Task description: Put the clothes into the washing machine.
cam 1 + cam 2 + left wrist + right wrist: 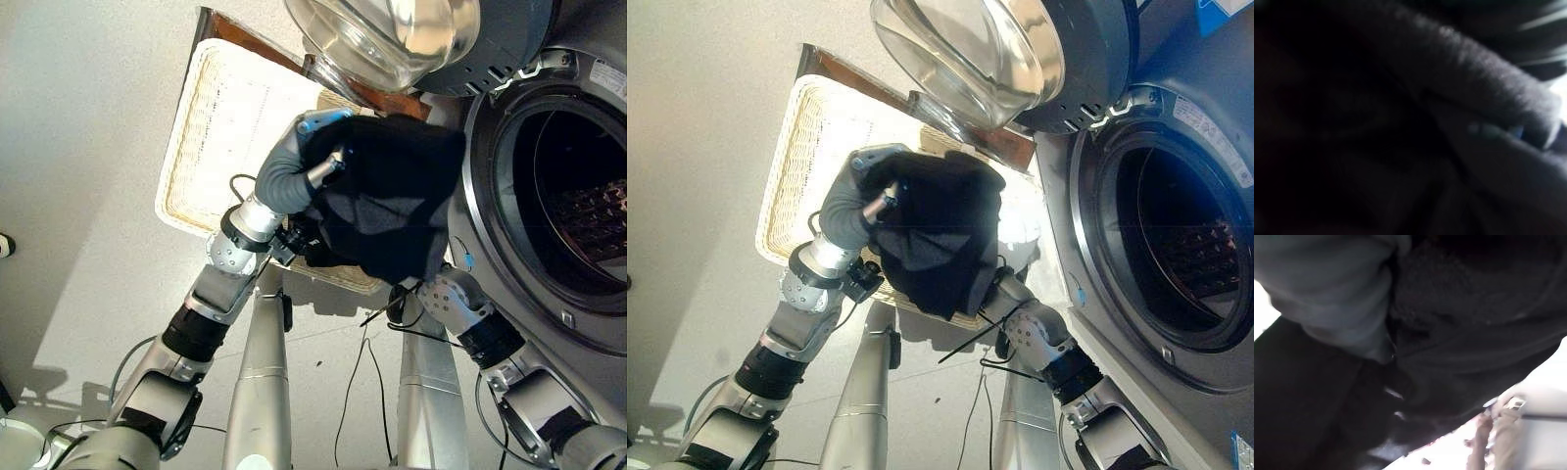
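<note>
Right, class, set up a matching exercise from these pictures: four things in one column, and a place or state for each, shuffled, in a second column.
Things:
1. dark garment
2. wicker basket
3. washing machine door
4. drum

Places or states:
A. swung open, glass bowl showing
B. on the floor, behind the raised arms
C. held up in front of the opening
D. dark inside, behind the round opening

Pairs: 1-C, 2-B, 3-A, 4-D

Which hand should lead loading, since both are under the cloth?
Probably right: the right hand sits under the dark garment beside the open washing machine; the left hand is farther away.
</note>
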Robot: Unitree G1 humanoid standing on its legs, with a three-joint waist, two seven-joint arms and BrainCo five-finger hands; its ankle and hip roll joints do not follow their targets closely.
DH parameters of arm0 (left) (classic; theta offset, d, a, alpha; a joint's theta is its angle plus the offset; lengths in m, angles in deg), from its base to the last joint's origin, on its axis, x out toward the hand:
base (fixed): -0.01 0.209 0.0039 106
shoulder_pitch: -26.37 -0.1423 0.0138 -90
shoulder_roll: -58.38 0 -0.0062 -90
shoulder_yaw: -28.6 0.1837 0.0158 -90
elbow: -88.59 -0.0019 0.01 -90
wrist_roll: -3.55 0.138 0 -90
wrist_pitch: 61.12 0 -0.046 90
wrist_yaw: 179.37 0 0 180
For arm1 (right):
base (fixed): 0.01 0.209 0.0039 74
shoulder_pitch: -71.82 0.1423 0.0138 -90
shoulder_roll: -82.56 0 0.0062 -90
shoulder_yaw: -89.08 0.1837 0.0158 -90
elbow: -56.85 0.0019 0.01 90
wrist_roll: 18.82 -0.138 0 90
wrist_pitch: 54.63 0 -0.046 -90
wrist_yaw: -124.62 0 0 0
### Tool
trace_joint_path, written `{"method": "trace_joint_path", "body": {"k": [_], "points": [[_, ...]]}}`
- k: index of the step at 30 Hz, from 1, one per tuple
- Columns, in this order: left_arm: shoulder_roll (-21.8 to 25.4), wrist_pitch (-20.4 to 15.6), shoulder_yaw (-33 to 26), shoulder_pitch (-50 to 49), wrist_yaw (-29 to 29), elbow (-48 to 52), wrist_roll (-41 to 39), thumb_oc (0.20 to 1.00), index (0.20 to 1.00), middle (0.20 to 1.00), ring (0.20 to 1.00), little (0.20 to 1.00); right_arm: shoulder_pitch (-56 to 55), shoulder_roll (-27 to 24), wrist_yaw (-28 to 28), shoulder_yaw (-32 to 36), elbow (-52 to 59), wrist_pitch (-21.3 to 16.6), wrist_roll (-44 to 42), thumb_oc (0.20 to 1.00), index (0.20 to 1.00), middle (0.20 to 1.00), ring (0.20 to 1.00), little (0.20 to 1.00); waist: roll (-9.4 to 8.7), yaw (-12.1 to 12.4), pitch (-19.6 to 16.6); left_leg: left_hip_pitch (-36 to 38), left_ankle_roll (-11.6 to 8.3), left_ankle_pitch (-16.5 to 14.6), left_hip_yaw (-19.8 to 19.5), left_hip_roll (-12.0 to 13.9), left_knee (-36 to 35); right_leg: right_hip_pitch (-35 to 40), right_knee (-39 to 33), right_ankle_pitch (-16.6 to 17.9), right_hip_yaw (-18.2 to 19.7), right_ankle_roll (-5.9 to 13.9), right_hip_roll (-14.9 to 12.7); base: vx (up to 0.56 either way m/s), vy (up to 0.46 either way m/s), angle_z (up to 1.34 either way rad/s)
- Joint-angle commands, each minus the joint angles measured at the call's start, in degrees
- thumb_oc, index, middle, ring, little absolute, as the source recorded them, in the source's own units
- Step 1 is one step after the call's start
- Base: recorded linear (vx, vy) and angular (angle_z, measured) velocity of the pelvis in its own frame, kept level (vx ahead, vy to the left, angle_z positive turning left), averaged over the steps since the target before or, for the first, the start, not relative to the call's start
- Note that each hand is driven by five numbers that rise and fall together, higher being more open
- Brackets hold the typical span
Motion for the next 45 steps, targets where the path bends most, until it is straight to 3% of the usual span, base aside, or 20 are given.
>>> {"method": "trace_joint_path", "body": {"k": [1,2,3,4,5,7,8,9,11,14,16,17,18,19,22,23,26,31,38,45], "points": [[-1.2,-0.2,-1.4,2.8,-3.5,2.9,11.8,0.2,0.2,0.2,0.2,0.2,-0.2,0.7,4.7,1.2,6.0,-2.8,-8.8,0.2,0.2,0.2,0.2,0.2,1.6,-1.4,-1.0,-4.6,7.55,-0.5,1.1,-7.1,4.3,2.9,-12.9,10.5,-6.3,0.5,4.4,0.0,0.0,0.0],[-0.7,0.5,-0.9,2.5,-3.7,2.7,13.2,0.2,0.2,0.2,0.2,0.2,-0.9,0.7,5.2,1.2,6.3,-2.8,-9.7,0.2,0.2,0.2,0.2,0.2,1.71,-1.4,-1.0,-3.5,7.44,-1.7,0.9,-7.0,4.6,3.9,-12.4,9.4,-5.9,0.88,4.5,0.0,0.0,0.0],[0.0,1.0,-0.7,3.0,-4.4,2.7,15.1,0.231,0.231,0.231,0.231,0.231,-0.7,0.5,6.0,1.4,6.7,-2.7,-10.6,0.2,0.2,0.2,0.2,0.2,1.69,-1.5,-1.0,-4.6,7.54,-0.5,1.2,-7.1,4.3,2.9,-13.0,10.6,-6.3,0.61,4.3,0.0,0.0,0.0],[0.9,1.5,-0.2,3.2,-5.8,2.5,17.2,0.445,0.445,0.445,0.445,0.445,-1.0,0.4,6.8,1.5,7.0,-2.5,-11.8,0.2,0.2,0.2,0.2,0.2,1.71,-1.6,-1.0,-4.6,7.56,-0.5,1.2,-7.0,4.3,2.9,-13.1,10.7,-6.3,0.65,4.3,-0.03,0.004,0.02],[0.9,1.5,-0.2,3.2,-5.8,2.5,17.2,0.445,0.445,0.445,0.445,0.445,-1.0,0.4,6.8,1.5,7.0,-2.5,-11.8,0.2,0.2,0.2,0.2,0.2,1.71,-1.6,-1.0,-4.6,7.56,-0.5,1.2,-7.0,4.3,2.9,-13.1,10.7,-6.3,0.65,4.3,0.05,-0.005,0.01],[2.4,2.4,0.9,2.9,-7.5,1.6,20.3,1.0,1.0,1.0,1.0,1.0,-2.1,0.2,9.0,1.4,7.6,-1.8,-14.9,0.2,0.2,0.2,0.2,0.2,1.78,-1.6,-1.0,-3.1,7.41,-2.1,1.0,-6.7,4.5,4.3,-12.8,9.3,-5.8,1.23,4.4,0.03,-0.003,0.0],[3.1,2.7,0.9,3.6,-8.2,1.3,21.6,1.0,1.0,1.0,1.0,1.0,-1.7,0.0,9.6,1.5,7.9,-1.9,-15.0,0.2,0.2,0.2,0.2,0.2,1.78,-1.7,-1.0,-4.6,7.53,-0.5,1.4,-6.8,4.1,2.9,-13.4,10.8,-6.2,0.87,4.1,0.0,0.0,0.0],[3.4,3.1,1.3,3.4,-8.6,1.0,22.6,1.0,1.0,1.0,1.0,1.0,-2.2,0.1,10.1,1.2,7.7,-2.3,-15.0,0.2,0.2,0.2,0.2,0.2,1.91,-1.6,-1.0,-3.5,7.37,-1.6,1.1,-6.7,4.3,3.9,-12.9,9.6,-5.9,1.23,4.2,0.0,0.0,0.0],[4.3,4.0,1.6,4.2,-9.8,0.4,24.3,1.0,1.0,1.0,1.0,1.0,-1.9,-0.2,10.7,1.3,7.8,-2.9,-15.4,0.2,0.2,0.2,0.2,0.2,1.9,-1.7,-1.0,-4.6,7.44,-0.4,1.4,-6.7,4.0,2.8,-13.4,10.9,-6.4,0.95,4.0,0.0,0.0,0.0],[4.5,4.3,1.9,3.7,-10.1,-0.1,25.1,1.0,1.0,1.0,1.0,1.0,-2.3,-0.2,10.8,1.2,7.7,-3.1,-15.7,0.2,0.2,0.2,0.2,0.2,1.96,-1.6,-1.0,-3.0,7.3,-1.9,1.1,-6.6,4.3,4.2,-12.8,9.4,-5.9,1.4,4.2,0.02,-0.001,0.0],[6.1,9.3,1.9,4.2,-21.2,-1.0,32.0,1.0,1.0,1.0,1.0,1.0,-2.4,-0.6,12.7,1.5,8.1,-4.7,-17.6,0.2,0.2,0.2,0.2,0.2,2.04,-1.7,-1.0,-3.4,7.3,-1.3,1.0,-6.5,3.9,3.9,-13.4,10.0,-5.9,1.44,4.2,-0.02,-0.003,0.0],[6.3,9.9,1.8,4.6,-23.2,-1.2,33.2,1.0,1.0,1.0,1.0,1.0,-1.9,-0.7,12.9,1.6,8.2,-4.8,-17.8,0.2,0.2,0.2,0.2,0.2,1.98,-1.8,-1.0,-4.6,7.4,-0.1,1.3,-6.6,3.7,2.8,-13.8,11.2,-6.3,1.11,4.0,0.0,0.0,0.0],[6.4,10.9,1.7,4.1,-26.7,-1.8,34.6,1.0,1.0,1.0,1.0,1.0,-2.2,-0.5,13.1,1.6,8.1,-5.1,-18.0,0.2,0.2,0.2,0.2,0.2,2.05,-1.6,-1.0,-3.5,7.27,-1.3,1.0,-6.5,4.0,3.8,-13.2,10.0,-5.9,1.46,4.1,-0.04,-0.01,-0.02],[6.5,11.8,0.8,4.3,-33.0,-2.9,37.8,1.0,1.0,1.0,1.0,1.0,-1.5,-0.4,13.5,1.9,8.1,-5.1,-18.5,0.2,0.2,0.2,0.2,0.2,1.92,-1.6,-1.0,-4.9,7.31,-0.1,1.1,-6.5,3.9,2.6,-13.6,11.2,-6.2,1.13,3.9,0.0,0.0,0.0],[6.6,11.9,0.1,4.0,-36.4,-3.5,39.1,1.0,1.0,1.0,1.0,1.0,-1.4,-0.1,13.4,2.1,8.0,-5.3,-18.2,0.2,0.2,0.2,0.2,0.2,1.93,-1.4,-1.0,-5.0,7.26,-0.1,1.0,-6.5,4.1,2.5,-13.4,11.1,-6.3,1.09,3.8,-0.01,-0.002,0.0],[6.3,12.4,-0.6,3.5,-41.2,-4.1,41.1,1.0,1.0,1.0,1.0,1.0,-1.0,0.4,13.4,2.2,8.2,-5.1,-19.0,0.2,0.2,0.2,0.2,0.2,1.87,-1.3,-1.0,-5.1,7.2,-0.1,0.8,-6.5,4.0,2.4,-13.2,11.0,-6.4,1.07,3.8,0.0,0.0,0.0],[6.1,13.5,-1.4,2.8,-46.2,-4.5,43.2,1.0,1.0,1.0,1.0,1.0,-1.1,1.2,13.3,2.4,8.4,-5.6,-19.1,0.2,0.2,0.2,0.2,0.2,1.83,-1.0,-1.0,-5.1,7.12,0.0,0.6,-6.6,4.1,2.4,-13.0,11.0,-6.5,1.13,3.7,0.0,0.0,0.0],[4.9,15.9,-2.3,2.5,-53.5,-4.9,42.0,1.0,1.0,1.0,1.0,1.0,-0.5,2.3,13.4,2.8,8.8,-6.0,-20.1,0.2,0.2,0.2,0.2,0.2,1.63,-0.8,-1.0,-5.0,7.02,-0.1,0.6,-6.6,3.9,2.5,-13.0,10.9,-6.7,1.21,3.5,0.0,0.0,0.0],[2.6,13.0,-3.4,1.5,-56.9,-6.3,34.5,1.0,1.0,1.0,1.0,1.0,0.0,3.8,14.5,3.6,9.3,-7.8,-21.3,0.2,0.2,0.2,0.2,0.2,1.5,-0.6,-1.0,-4.9,6.86,-0.2,0.5,-6.6,4.0,2.6,-12.7,10.8,-7.0,1.36,3.5,0.0,0.0,0.0],[2.1,14.6,-3.2,1.1,-54.9,-7.3,30.3,1.0,1.0,1.0,1.0,1.0,0.3,3.7,17.4,4.8,9.5,-9.2,-22.4,0.2,0.2,0.2,0.2,0.2,1.45,-0.7,-1.0,-5.0,6.83,0.0,0.7,-6.6,3.7,2.5,-12.9,10.9,-6.8,1.42,3.8,0.0,0.0,0.0]]}}
